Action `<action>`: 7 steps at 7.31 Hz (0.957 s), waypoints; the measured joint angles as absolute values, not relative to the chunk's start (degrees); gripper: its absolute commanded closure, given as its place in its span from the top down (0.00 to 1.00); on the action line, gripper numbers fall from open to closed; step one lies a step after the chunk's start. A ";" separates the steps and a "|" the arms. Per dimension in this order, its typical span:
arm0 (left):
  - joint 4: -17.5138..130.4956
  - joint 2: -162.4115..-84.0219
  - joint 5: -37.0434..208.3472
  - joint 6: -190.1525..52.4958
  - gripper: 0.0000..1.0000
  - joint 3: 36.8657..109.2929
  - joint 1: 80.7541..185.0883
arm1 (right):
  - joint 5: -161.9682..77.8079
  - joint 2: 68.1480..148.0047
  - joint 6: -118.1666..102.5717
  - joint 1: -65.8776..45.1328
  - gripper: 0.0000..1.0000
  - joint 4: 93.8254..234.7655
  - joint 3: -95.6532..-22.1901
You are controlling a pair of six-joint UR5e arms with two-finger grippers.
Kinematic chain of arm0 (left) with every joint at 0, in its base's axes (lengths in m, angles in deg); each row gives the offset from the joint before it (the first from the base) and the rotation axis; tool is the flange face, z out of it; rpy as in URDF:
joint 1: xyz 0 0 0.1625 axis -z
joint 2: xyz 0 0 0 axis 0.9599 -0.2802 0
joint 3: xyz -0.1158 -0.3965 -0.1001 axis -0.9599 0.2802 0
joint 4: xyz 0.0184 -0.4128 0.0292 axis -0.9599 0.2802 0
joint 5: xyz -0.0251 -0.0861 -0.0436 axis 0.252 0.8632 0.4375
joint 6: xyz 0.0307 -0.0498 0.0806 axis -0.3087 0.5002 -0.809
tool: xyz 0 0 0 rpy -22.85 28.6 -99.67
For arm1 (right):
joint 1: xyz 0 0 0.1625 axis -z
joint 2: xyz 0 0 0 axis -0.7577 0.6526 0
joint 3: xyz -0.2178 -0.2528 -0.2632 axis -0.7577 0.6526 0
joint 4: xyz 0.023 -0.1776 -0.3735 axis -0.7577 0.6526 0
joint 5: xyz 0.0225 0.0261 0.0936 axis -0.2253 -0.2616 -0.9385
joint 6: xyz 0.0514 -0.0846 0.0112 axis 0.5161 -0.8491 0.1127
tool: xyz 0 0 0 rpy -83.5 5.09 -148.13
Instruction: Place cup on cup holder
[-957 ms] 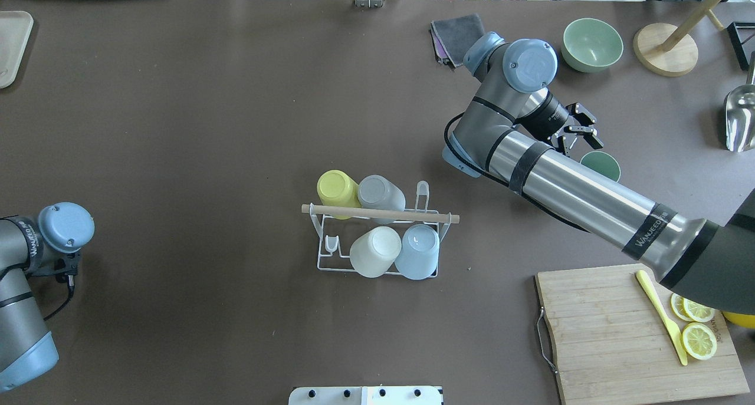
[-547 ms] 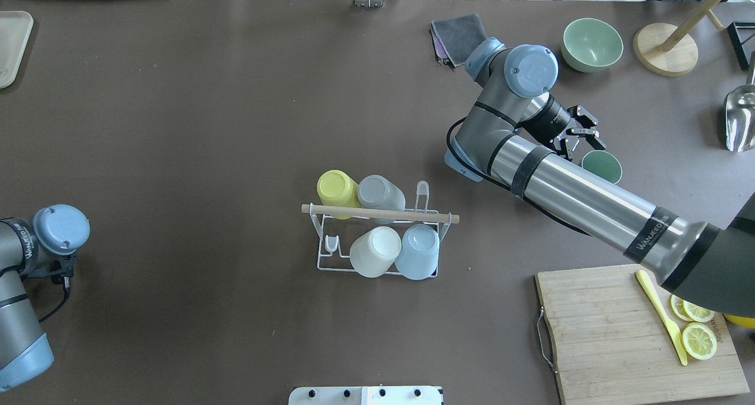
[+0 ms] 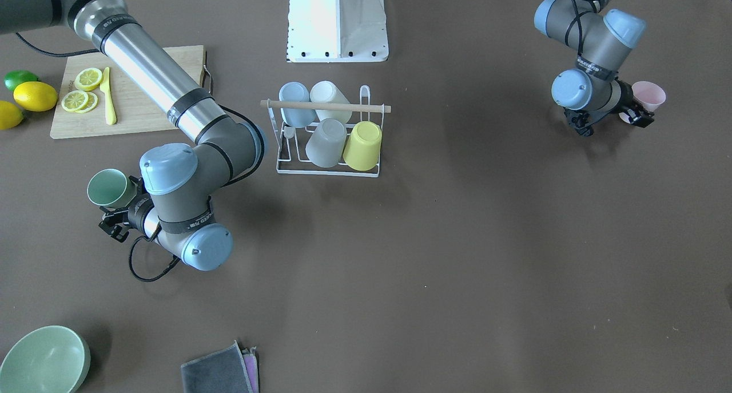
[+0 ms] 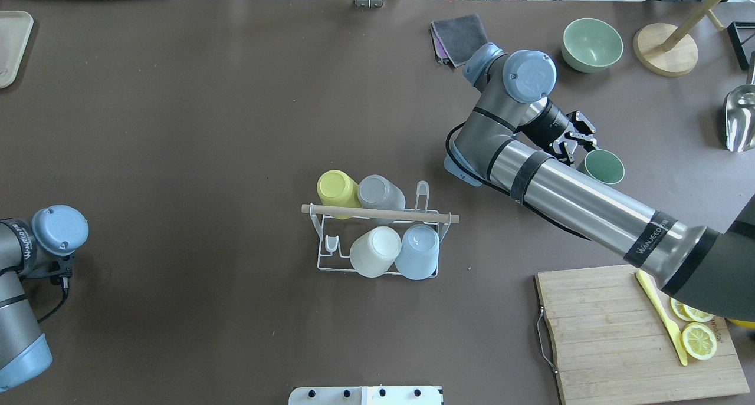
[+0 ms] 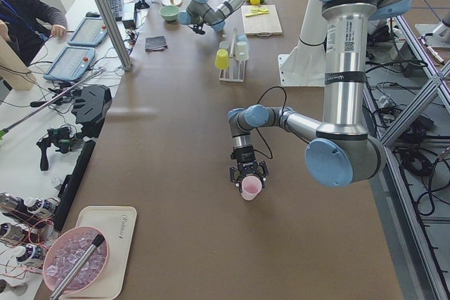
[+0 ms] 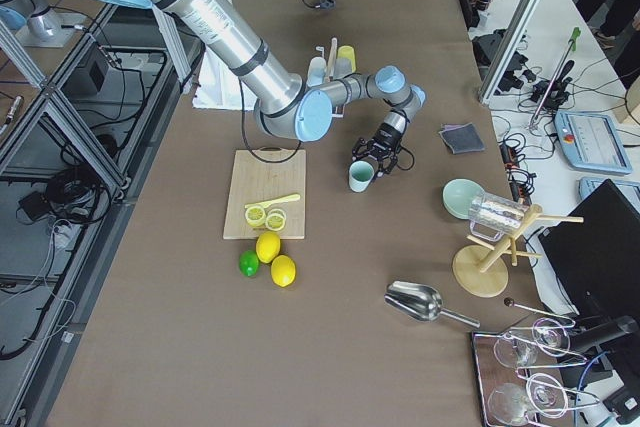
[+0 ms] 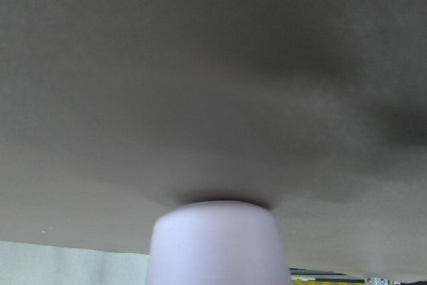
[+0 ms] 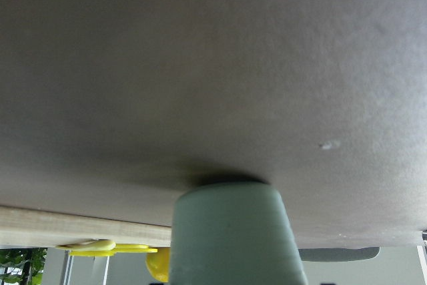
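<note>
Right gripper (image 4: 580, 145) moved in on green cup (image 4: 603, 167) rim to lift it, clamped or not I can't tell; cup stands on table (image 4: 236, 128), well apart from cup holder (image 4: 424, 217), two prongs (image 4: 422, 188) free.

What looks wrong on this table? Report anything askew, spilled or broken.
Nothing stands out. The cup holder stands level, four cups sit upside down on its prongs, the green cup and pink cup look intact, and no spill shows on the table.
</note>
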State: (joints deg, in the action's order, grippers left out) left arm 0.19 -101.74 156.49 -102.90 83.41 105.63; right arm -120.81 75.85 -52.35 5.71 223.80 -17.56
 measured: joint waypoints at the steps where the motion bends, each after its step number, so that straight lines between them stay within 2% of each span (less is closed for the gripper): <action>1: 0.78 -101.15 156.49 -102.90 0.97 83.45 105.63 | -120.67 75.91 -53.45 5.77 0.46 223.85 -17.72; 4: 2.86 -99.72 156.49 -103.03 0.97 83.47 105.68 | -119.28 76.83 -54.36 5.79 0.46 225.68 -21.02; 7: 3.28 -99.48 156.49 -103.07 0.97 83.57 105.83 | -117.02 83.52 -54.30 4.90 0.46 228.74 -37.13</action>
State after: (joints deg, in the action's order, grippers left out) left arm 3.28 -99.48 156.49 -103.07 83.57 105.83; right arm -117.02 83.52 -54.30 4.90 228.74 -37.13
